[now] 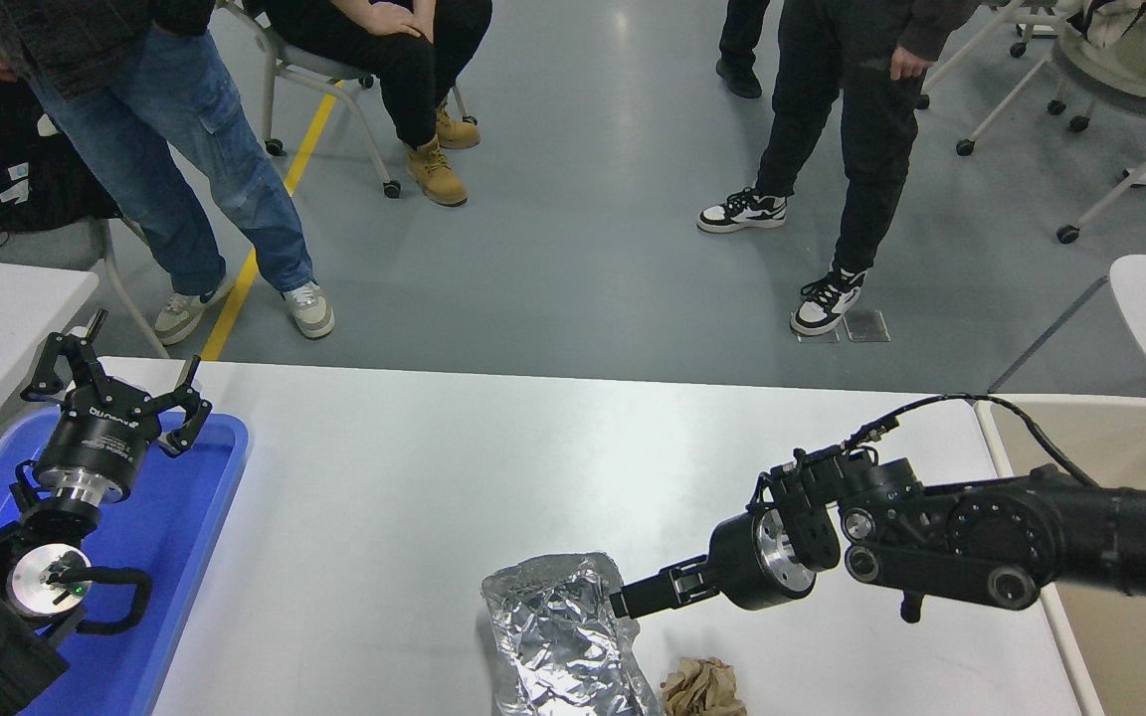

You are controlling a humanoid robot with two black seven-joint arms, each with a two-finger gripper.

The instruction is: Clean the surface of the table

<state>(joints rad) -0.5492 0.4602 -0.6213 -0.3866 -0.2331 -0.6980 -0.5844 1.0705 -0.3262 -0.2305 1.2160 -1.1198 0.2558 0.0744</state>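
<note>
With my right gripper [625, 603] pressed together at the foil wrapper's [558, 636] two o'clock edge, I should spread it before pinching. Crumpled paper [700, 687] lies at five; the table surface [414, 497] stretches toward eleven.

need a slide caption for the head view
Right gripper reaches the crumpled foil bag on the table surface; left gripper sits parked over the blue tray.
</note>
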